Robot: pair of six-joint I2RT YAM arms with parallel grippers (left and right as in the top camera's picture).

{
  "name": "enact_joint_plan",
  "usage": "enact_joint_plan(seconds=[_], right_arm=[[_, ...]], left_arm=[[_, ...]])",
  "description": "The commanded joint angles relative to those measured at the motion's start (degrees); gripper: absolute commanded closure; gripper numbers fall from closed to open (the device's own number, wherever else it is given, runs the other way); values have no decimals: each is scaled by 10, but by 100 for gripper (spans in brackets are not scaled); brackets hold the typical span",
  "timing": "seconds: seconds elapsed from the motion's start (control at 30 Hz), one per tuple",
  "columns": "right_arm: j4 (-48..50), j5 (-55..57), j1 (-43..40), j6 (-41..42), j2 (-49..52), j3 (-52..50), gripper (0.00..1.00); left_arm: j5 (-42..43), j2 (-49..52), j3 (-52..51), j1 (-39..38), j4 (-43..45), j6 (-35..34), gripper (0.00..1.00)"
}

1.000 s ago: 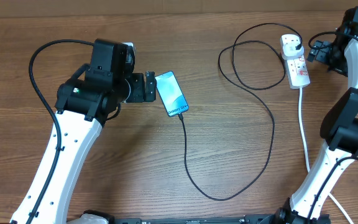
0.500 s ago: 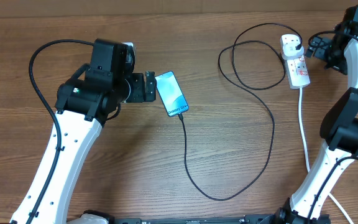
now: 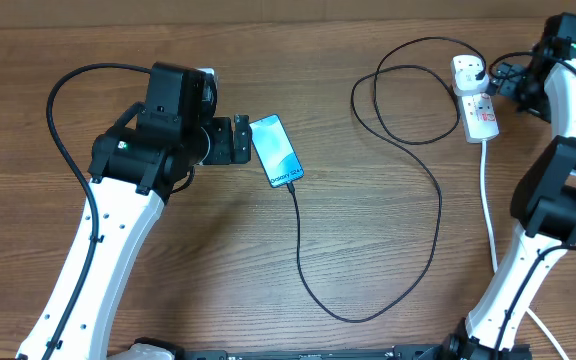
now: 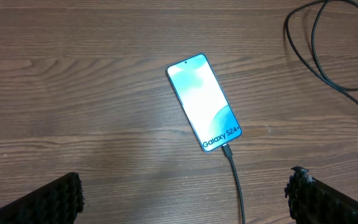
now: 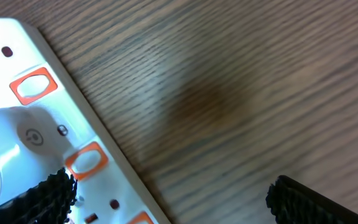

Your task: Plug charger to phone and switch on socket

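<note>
On the table, the phone (image 3: 277,150) lies with the charger (image 4: 236,180) plugged in, just beside the left gripper (image 3: 240,140), wide open and empty. The right gripper (image 3: 506,80) (also wide open, holding nothing) is by the socket (image 3: 475,100).

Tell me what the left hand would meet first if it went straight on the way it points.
Probably the phone, lying just ahead of the open left hand; how high the hand rides is unclear, so it might pass over.

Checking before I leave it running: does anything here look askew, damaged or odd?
Nothing stands out. The phone lies flat with its screen lit, the charger is plugged into it, and it loops loosely to the socket.
</note>
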Motion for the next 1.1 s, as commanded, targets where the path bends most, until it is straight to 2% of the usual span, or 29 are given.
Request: enact_joint_plan(seconds=[0.0,0.23,0.53,1.07], right_arm=[[3,28,11,25,12,3,0],[7,50,11,49,28,3,0],[15,-16,9,53,28,3,0],[10,-22,9,68,31,3,0]], left_arm=[[-8,2,-1,0,3,10,0],[-8,2,-1,0,2,11,0],[-8,2,-1,0,3,10,0],[-7,2,-1,0,2,10,0]])
